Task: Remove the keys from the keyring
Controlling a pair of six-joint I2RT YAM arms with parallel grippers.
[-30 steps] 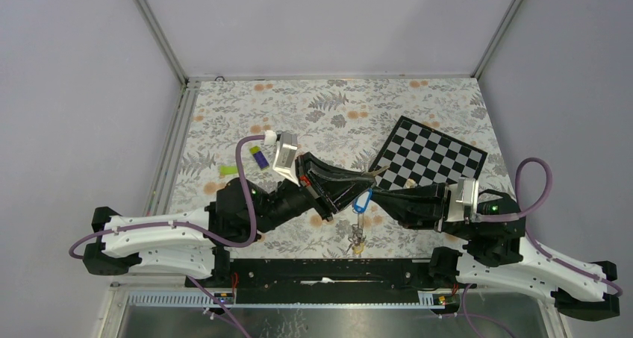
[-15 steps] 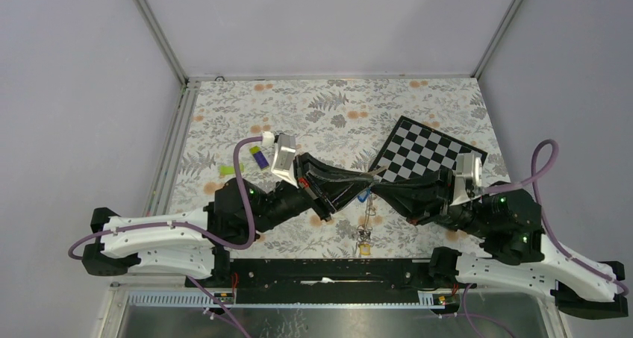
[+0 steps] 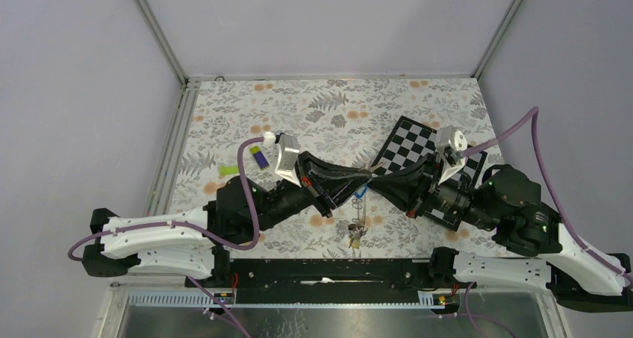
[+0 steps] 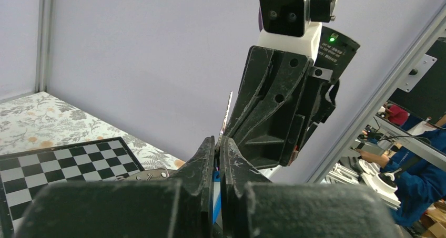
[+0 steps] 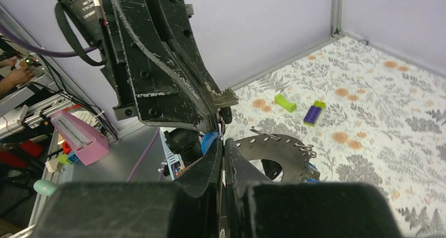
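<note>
Both grippers meet tip to tip above the table's front middle. The keyring (image 5: 286, 146), a flat grey disc with small holes round its rim, is edge-on and mostly hidden from above. My left gripper (image 3: 365, 175) is shut, the ring's rim (image 4: 139, 175) running in beside its left finger. My right gripper (image 3: 377, 177) is shut on the ring's near edge (image 5: 231, 143). A blue clip (image 3: 361, 193) hangs just under the tips, and a chain drops from it to a bunch of keys (image 3: 356, 236). The clip also shows in the left jaws' gap (image 4: 216, 188).
A checkerboard mat (image 3: 418, 148) lies under and behind the right arm. A purple block (image 3: 259, 157) and a green block (image 3: 228, 171) lie on the floral cloth left of the left wrist. Metal rails edge the table on the left and back.
My right arm has lifted and swung its wrist up and back, and its gripper has shut at the left gripper's tips. The blue clip and keys rose slightly. The left arm barely moved.
</note>
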